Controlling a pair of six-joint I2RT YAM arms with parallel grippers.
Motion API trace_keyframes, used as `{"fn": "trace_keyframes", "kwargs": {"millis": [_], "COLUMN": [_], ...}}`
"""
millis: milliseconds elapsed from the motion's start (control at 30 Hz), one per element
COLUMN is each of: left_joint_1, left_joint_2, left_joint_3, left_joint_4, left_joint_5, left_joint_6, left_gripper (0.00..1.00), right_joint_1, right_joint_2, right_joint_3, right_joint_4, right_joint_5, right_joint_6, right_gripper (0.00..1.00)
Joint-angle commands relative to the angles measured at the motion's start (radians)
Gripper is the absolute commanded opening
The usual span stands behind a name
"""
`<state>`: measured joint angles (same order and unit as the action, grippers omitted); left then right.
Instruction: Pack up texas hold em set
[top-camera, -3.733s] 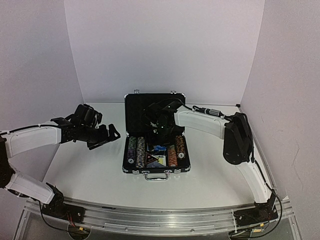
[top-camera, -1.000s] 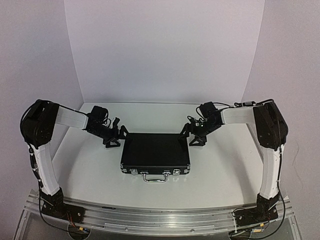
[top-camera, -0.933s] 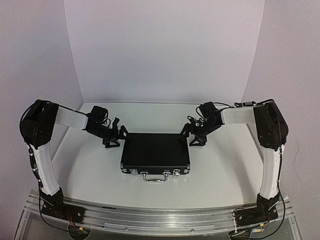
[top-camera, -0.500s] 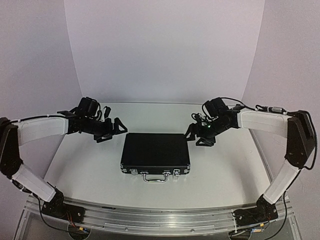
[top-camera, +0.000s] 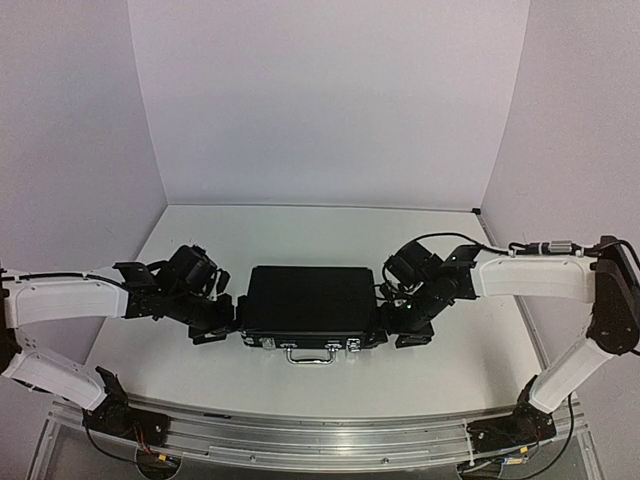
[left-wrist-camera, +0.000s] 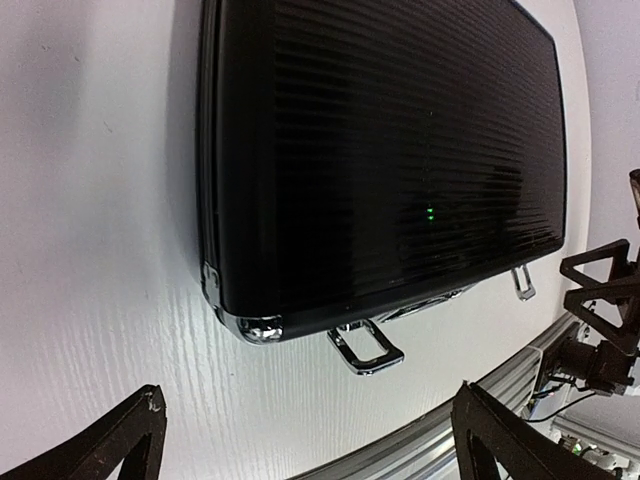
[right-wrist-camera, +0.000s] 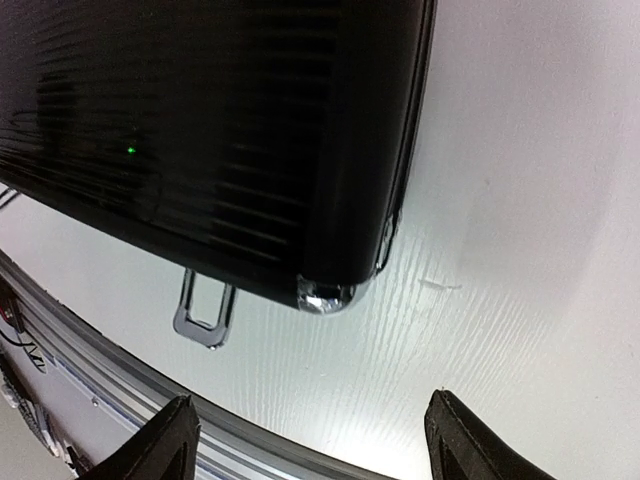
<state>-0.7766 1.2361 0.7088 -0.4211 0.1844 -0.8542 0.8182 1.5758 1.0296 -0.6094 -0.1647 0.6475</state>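
The texas hold em set's black case (top-camera: 310, 300) lies closed and flat mid-table, its silver handle (top-camera: 312, 352) facing the arms; whatever it contains is hidden. My left gripper (top-camera: 216, 320) sits low at the case's left side, near the front corner. In the left wrist view the left gripper (left-wrist-camera: 310, 425) is open, with bare table between its fingers and the case (left-wrist-camera: 380, 150) ahead. A silver latch loop (left-wrist-camera: 365, 347) sticks out from the front edge. My right gripper (top-camera: 405, 322) mirrors it at the right side. It too is open (right-wrist-camera: 310, 425), facing the case's corner (right-wrist-camera: 325, 295) and a latch loop (right-wrist-camera: 205, 310).
An aluminium rail (top-camera: 320, 432) runs along the near table edge just in front of the case. White walls close in the back and both sides. Bare white table (top-camera: 300, 235) lies behind the case.
The case, open earlier with chips showing, is now closed. Both grippers have come from its back corners down to its left and right sides near the front. The right jaws have narrowed a little.
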Motion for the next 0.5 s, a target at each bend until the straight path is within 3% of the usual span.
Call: {"fn": "trace_keyframes", "kwargs": {"millis": [0, 467], "left_joint_1": [-0.061, -0.065], "left_joint_2": [0.065, 0.082], "left_joint_3": [0.002, -0.031], "left_joint_4": [0.04, 0.096], "left_joint_5": [-0.058, -0.085], "left_joint_6": [-0.091, -0.12], "left_gripper": [0.99, 0.99], "right_joint_1": [0.028, 0.053], "right_joint_2": [-0.037, 0.033], "right_joint_3": [-0.038, -0.057], "right_joint_4": [0.009, 0.137], "right_joint_5": [0.068, 0.092], "right_joint_6": [0.113, 0.2], "right_gripper": [0.75, 0.74]}}
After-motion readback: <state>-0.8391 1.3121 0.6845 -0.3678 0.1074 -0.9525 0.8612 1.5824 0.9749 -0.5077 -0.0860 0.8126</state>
